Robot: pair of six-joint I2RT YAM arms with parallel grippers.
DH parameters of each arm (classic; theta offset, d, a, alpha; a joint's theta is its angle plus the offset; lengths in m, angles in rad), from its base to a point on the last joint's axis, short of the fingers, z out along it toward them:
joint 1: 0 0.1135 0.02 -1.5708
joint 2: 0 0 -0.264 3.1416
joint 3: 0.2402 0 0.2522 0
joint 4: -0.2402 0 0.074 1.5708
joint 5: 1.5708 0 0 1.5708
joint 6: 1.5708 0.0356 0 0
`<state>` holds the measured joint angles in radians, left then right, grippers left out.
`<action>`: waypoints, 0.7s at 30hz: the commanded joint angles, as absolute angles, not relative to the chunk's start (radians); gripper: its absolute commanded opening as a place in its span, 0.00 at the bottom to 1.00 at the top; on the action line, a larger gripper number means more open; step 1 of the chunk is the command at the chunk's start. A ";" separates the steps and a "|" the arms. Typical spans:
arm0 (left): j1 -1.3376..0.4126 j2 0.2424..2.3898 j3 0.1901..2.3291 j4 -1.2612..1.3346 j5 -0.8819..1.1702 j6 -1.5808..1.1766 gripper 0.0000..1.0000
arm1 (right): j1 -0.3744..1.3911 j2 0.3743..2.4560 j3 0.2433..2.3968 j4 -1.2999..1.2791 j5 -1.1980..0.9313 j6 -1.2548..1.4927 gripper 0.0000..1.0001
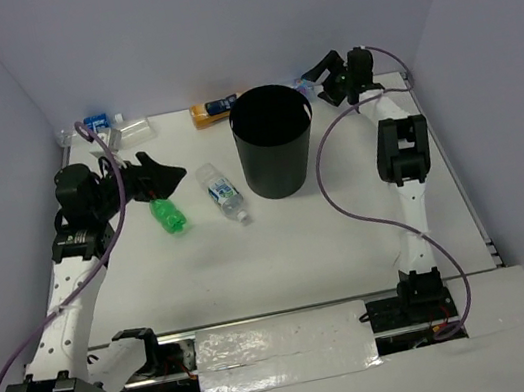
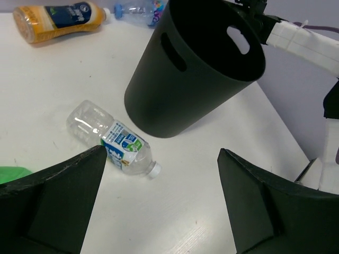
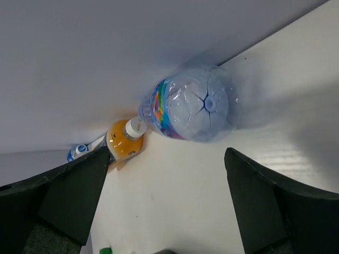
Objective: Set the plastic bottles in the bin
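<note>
The black bin (image 1: 274,140) stands upright at the back centre, and fills the top of the left wrist view as the bin (image 2: 196,63). A green bottle (image 1: 169,216) and a clear bottle with a white-green label (image 1: 222,192) lie left of it. An orange bottle (image 1: 214,111) lies by the back wall. My left gripper (image 1: 165,172) hovers open over the green bottle, with the labelled bottle (image 2: 114,140) just ahead of its fingers. My right gripper (image 3: 167,206) is open at the back wall, facing the base of a clear bottle with a colourful label (image 3: 188,106), nothing between its fingers.
Two more clear bottles (image 1: 113,127) lie in the back left corner. The back wall is close behind the right gripper (image 1: 314,85), and side walls close in the table. The orange bottle (image 3: 124,140) lies just beyond the colourful one.
</note>
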<state>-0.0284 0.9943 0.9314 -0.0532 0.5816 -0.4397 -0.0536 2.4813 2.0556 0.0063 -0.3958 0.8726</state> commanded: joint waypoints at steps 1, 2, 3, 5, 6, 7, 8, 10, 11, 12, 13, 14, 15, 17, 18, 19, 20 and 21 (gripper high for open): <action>-0.015 1.017 0.966 -0.054 0.564 -0.391 0.99 | -0.037 2.577 2.219 0.008 -0.361 0.969 0.97; -0.011 1.026 0.968 -0.058 0.566 -0.388 0.99 | -0.037 2.600 2.264 0.008 -0.357 0.982 0.98; -0.009 1.031 0.968 -0.058 0.563 -0.388 1.00 | -0.037 2.634 2.282 0.009 -0.353 1.001 0.98; -0.003 1.045 0.968 -0.058 0.568 -0.388 0.99 | -0.032 2.660 2.318 0.008 -0.330 1.014 0.98; -0.003 1.048 0.968 -0.057 0.571 -0.390 1.00 | -0.032 2.678 2.322 0.011 -0.321 1.023 0.98; -0.003 1.054 0.968 -0.055 0.581 -0.391 0.99 | -0.029 2.686 2.329 0.014 -0.311 1.025 0.98; 0.026 1.060 0.968 -0.052 0.590 -0.400 0.99 | -0.026 2.695 2.347 0.011 -0.293 1.028 0.98; 0.035 1.068 0.965 -0.038 0.616 -0.413 1.00 | -0.023 2.724 2.368 0.014 -0.281 1.043 0.98; 0.040 1.068 0.965 -0.035 0.623 -0.416 1.00 | -0.017 2.735 2.378 0.023 -0.273 1.049 0.97; 0.043 1.069 0.962 -0.028 0.627 -0.419 0.99 | -0.015 2.758 2.391 0.032 -0.264 1.055 0.96; 0.043 1.068 0.960 -0.025 0.629 -0.422 0.99 | -0.012 2.772 2.410 0.041 -0.259 1.061 0.94; 0.046 1.068 0.959 -0.025 0.629 -0.422 0.99 | -0.009 2.790 2.411 0.087 -0.264 1.068 0.91; 0.046 1.068 0.959 -0.025 0.626 -0.420 0.99 | -0.005 2.798 2.413 0.100 -0.267 1.077 0.89; 0.048 1.069 0.959 -0.029 0.620 -0.416 0.99 | -0.005 2.819 2.427 0.115 -0.256 1.074 0.80; 0.048 1.069 0.960 -0.031 0.618 -0.414 0.99 | -0.005 2.826 2.427 0.121 -0.255 1.071 0.77; 0.051 1.071 0.959 -0.031 0.618 -0.414 1.00 | -0.005 2.835 2.428 0.138 -0.259 1.080 0.72; 0.051 1.071 0.959 -0.031 0.617 -0.414 0.99 | -0.005 2.836 2.430 0.149 -0.281 1.092 0.66; 0.051 1.074 0.959 -0.029 0.617 -0.413 0.99 | -0.005 2.836 2.427 0.158 -0.290 1.092 0.54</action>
<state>0.0437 1.0718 0.9314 -0.0769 0.5903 -0.4217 -0.0158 2.8109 2.3890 0.0895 -0.2920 1.0698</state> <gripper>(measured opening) 0.994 0.623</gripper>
